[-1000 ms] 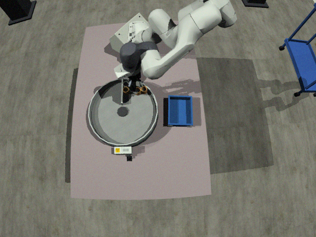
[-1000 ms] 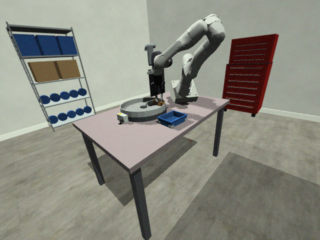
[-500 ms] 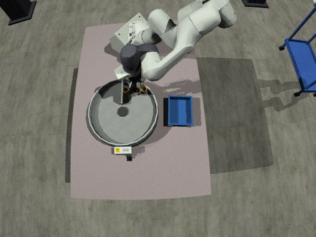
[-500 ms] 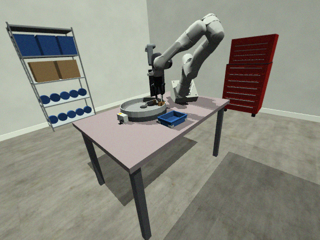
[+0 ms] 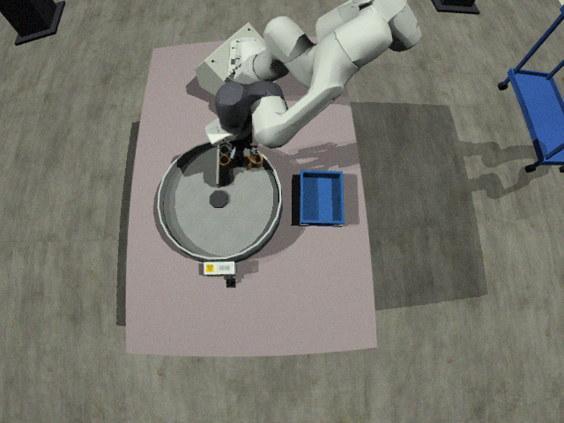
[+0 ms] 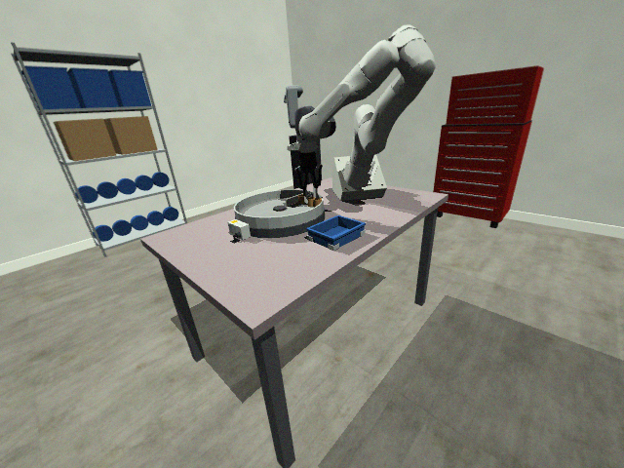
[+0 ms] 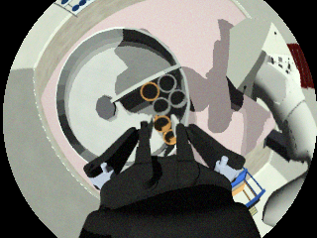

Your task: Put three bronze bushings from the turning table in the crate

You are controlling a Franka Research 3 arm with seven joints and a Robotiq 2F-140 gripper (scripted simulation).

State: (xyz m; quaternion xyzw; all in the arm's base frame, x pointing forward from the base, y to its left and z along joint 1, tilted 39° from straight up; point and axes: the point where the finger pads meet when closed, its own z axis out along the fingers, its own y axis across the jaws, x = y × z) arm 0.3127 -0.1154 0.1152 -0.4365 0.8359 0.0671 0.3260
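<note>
A grey turning table [image 5: 159, 200] [image 6: 272, 220] [image 7: 65, 95] stands on the table's left half. Several bushings are bunched against its guide bar [image 5: 218, 170] at the far rim. In the wrist view one bronze bushing [image 7: 150, 91] lies beside dark bushings [image 7: 165, 83], and two more bronze bushings lie between my fingers. The overhead view shows bronze bushings [image 5: 224, 159] [image 5: 254, 159] under the wrist. My gripper [image 5: 239, 157] [image 6: 309, 193] [image 7: 161, 120] hangs low over this bunch, its fingers partly closed and standing either side of the two bronze bushings without gripping them. The blue crate [image 5: 321, 173] [image 6: 328, 236] [image 7: 249, 188], right of the turning table, is empty.
A small control box [image 5: 218, 268] [image 6: 238, 229] sits at the turning table's near edge. The arm's base block [image 5: 218, 61] stands at the back of the table. A shelf rack, a red tool cabinet and a blue cart stand off the table.
</note>
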